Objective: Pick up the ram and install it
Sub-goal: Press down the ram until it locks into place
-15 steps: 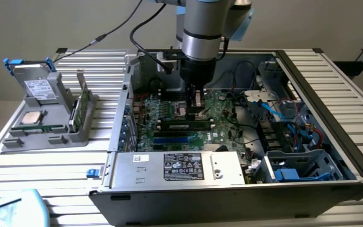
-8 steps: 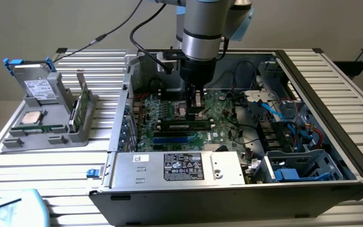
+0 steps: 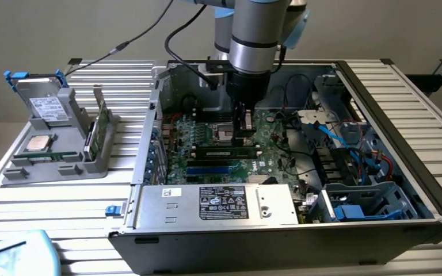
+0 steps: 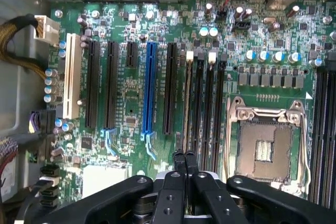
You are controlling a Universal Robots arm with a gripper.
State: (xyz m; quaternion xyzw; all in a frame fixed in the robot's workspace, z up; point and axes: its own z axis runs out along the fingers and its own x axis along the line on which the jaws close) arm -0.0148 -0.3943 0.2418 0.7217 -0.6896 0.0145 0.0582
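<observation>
Reaching straight down into the open computer case, the arm has its gripper low over the motherboard, just beside the empty processor socket. Its fingers are pressed together with no gap between them, and nothing is pinched there. The ram lies directly under the fingertips, seated lengthwise in one of the memory slots: a dark narrow stick with a pale label, running across the board toward the exterior view's left from where the gripper stands. The fingertips appear to be at or on the stick's end nearest the socket; whether they actually touch I cannot say for sure.

From the wrist view, the closed fingertips sit in line with the ram, which shows edge-on as a thin pale strip in its slot, with empty black memory slots alongside it and the open socket just beyond those. A blue expansion slot runs parallel on the other side.

Outside the case, on the slatted table, a grey parts holder stands well apart from the gripper. It carries a square silver processor chip, an upright green card and a drive in a blue-handled bracket.
</observation>
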